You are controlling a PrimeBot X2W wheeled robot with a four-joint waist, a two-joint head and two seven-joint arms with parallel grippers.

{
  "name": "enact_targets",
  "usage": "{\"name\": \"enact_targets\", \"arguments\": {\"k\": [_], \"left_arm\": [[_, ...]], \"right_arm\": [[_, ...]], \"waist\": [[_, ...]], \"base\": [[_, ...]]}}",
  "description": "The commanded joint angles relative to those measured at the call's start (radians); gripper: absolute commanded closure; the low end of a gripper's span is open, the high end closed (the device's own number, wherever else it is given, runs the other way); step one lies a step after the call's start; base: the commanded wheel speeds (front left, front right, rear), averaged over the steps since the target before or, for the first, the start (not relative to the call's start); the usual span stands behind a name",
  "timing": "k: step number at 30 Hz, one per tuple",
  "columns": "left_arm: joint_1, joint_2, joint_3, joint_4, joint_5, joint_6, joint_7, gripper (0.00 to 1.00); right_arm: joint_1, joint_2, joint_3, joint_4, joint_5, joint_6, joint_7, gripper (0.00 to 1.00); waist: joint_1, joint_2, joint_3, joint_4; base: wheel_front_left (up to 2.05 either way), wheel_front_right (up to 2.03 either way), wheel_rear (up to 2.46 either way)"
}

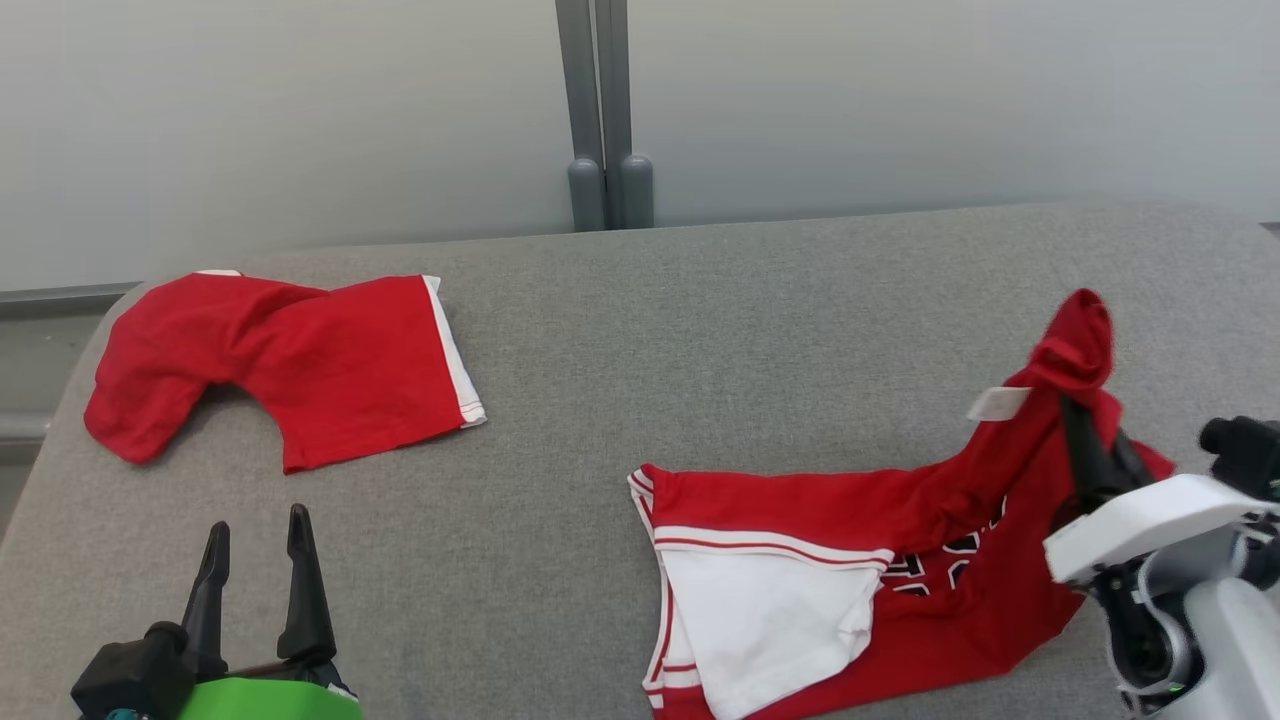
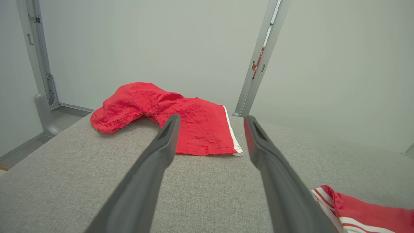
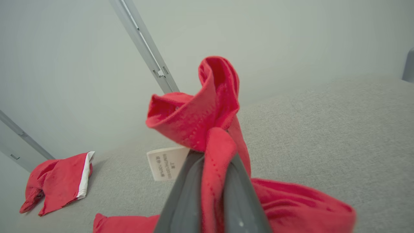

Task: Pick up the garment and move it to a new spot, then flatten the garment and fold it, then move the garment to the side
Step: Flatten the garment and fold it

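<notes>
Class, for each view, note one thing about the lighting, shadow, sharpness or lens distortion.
Head view: soft, even light, no glare, a faint shadow under the red cloth. Left wrist view: the wide angle stretches the fingers of the left gripper; the cloth is sharp. Right wrist view: the jersey in the shut right gripper is close and slightly soft; the post leans.

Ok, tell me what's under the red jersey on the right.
Grey tabletop shows all round the jersey, whose raised end the right pincer pinches. Anything beneath the part lying flat is covered by the cloth.
</notes>
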Motion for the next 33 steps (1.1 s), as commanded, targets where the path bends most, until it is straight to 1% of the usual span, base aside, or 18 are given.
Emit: {"name": "enact_targets", "arguments": {"k": [1, 3, 5, 9, 12, 16, 20, 25, 26, 28, 33], "left_arm": [[0.016, -0.009, 0.010, 0.000, 0.008, -0.007, -0.003, 0.00], [0.013, -0.019, 0.016, 0.004, 0.017, -0.016, -0.003, 0.00], [0.005, -0.030, 0.016, 0.011, 0.026, -0.026, -0.003, 0.00], [-0.014, -0.042, 0.014, 0.028, 0.043, -0.044, -0.003, 0.00], [-0.024, -0.049, 0.016, 0.042, 0.055, -0.052, -0.003, 0.00], [-0.036, -0.053, 0.021, 0.061, 0.059, -0.064, -0.003, 0.00], [-0.048, -0.057, 0.029, 0.074, 0.062, -0.073, -0.003, 0.00], [-0.056, -0.064, 0.035, 0.086, 0.070, -0.079, -0.003, 0.00], [-0.056, -0.065, 0.036, 0.088, 0.072, -0.080, -0.003, 0.00], [-0.059, -0.067, 0.038, 0.092, 0.074, -0.083, -0.003, 0.00], [-0.052, -0.072, 0.050, 0.094, 0.076, -0.085, -0.003, 0.00]], "right_arm": [[0.027, 0.030, 0.016, -0.045, -0.015, 0.000, 0.027, 1.00], [0.047, 0.080, 0.049, -0.100, -0.024, 0.000, 0.069, 1.00], [0.060, 0.118, 0.085, -0.122, -0.033, 0.000, 0.103, 1.00], [0.078, 0.174, 0.155, -0.112, -0.044, 0.000, 0.140, 1.00], [0.080, 0.196, 0.187, -0.068, -0.046, 0.000, 0.143, 1.00], [0.055, 0.216, 0.226, 0.019, -0.022, 0.000, 0.116, 1.00], [0.022, 0.225, 0.266, 0.129, 0.012, 0.000, 0.073, 1.00], [-0.026, 0.229, 0.325, 0.235, 0.068, 0.000, 0.011, 1.00], [-0.032, 0.229, 0.345, 0.258, 0.089, 0.000, 0.002, 0.89], [-0.046, 0.228, 0.380, 0.290, 0.121, 0.000, -0.021, 0.00], [-0.080, 0.229, 0.440, 0.306, 0.192, 0.000, -0.083, 0.00]], "waist": [[0.0000, 0.0000, -0.001, 0.013], [0.0000, 0.0000, 0.003, 0.026], [0.0000, 0.0000, 0.007, 0.045], [0.0000, 0.0000, 0.015, 0.095], [0.0000, 0.0000, 0.022, 0.134], [0.0000, 0.0000, 0.031, 0.169], [0.0000, 0.0000, 0.036, 0.188], [0.0000, 0.0000, 0.037, 0.191], [0.0000, 0.0000, 0.036, 0.191], [0.0000, 0.0000, 0.034, 0.188], [0.0000, 0.0000, 0.028, 0.169]], "base": [[0.00, 0.00, 0.00], [0.00, 0.00, 0.00], [0.00, 0.00, 0.00], [0.00, 0.00, 0.00], [0.00, 0.00, 0.00], [0.00, 0.00, 0.00], [0.00, 0.00, 0.00], [0.00, 0.00, 0.00], [0.00, 0.00, 0.00], [0.00, 0.00, 0.00], [0.00, 0.00, 0.00]]}}
